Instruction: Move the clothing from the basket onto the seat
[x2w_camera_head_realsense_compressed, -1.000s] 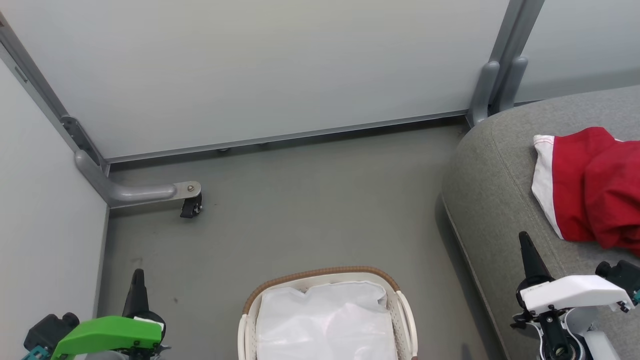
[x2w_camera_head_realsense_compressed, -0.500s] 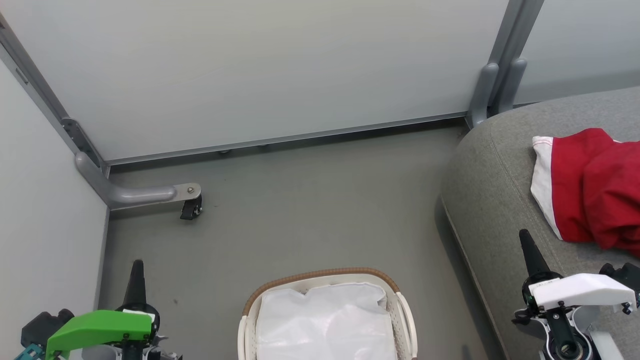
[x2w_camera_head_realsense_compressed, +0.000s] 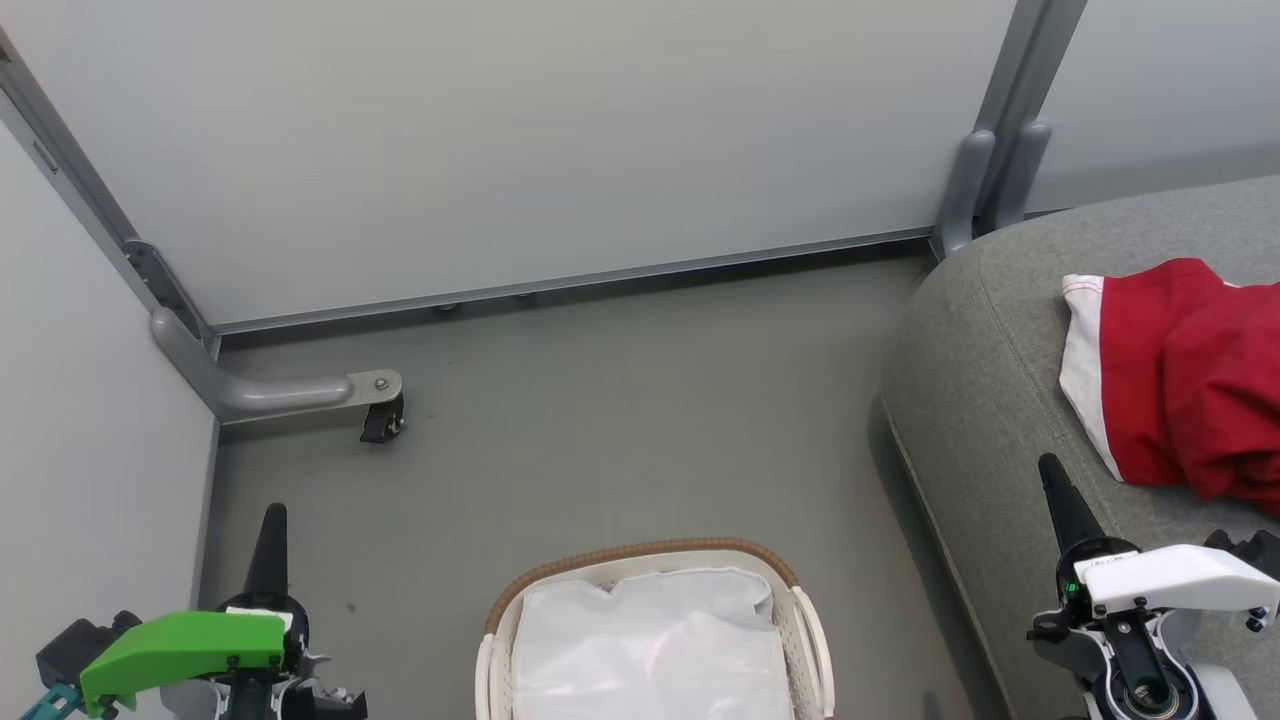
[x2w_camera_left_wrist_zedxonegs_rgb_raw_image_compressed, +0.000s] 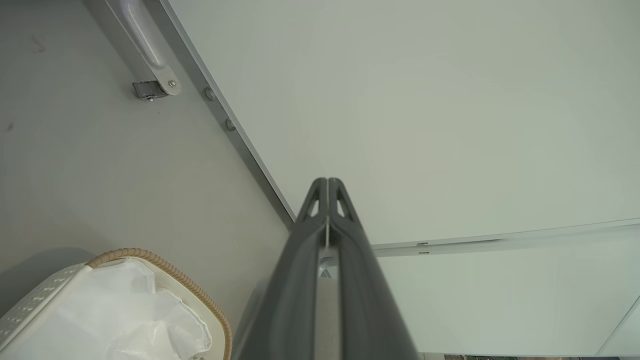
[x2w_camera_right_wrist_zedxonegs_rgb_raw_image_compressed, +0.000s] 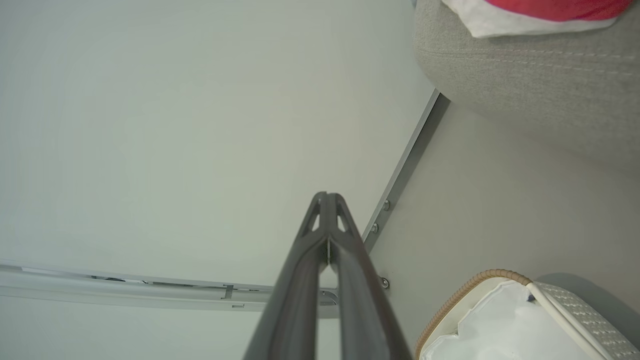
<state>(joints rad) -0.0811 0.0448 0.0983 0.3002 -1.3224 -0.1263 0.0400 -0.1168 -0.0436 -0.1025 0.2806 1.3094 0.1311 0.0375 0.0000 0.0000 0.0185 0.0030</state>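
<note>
Red clothing (x2w_camera_head_realsense_compressed: 1190, 390) on grey seat (x2w_camera_head_realsense_compressed: 980, 400), white liner (x2w_camera_head_realsense_compressed: 650, 640) in basket (x2w_camera_head_realsense_compressed: 640, 549)

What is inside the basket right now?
Inside the basket, a crumpled white liner lies spread up to the rim. Whatever is beneath the liner is covered, and the basket's near end is cut off. The red clothing lies on the seat.

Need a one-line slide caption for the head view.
Red clothing lies on the grey seat; the basket holds a white liner; left hand and right hand are shut, holding nothing.
</note>
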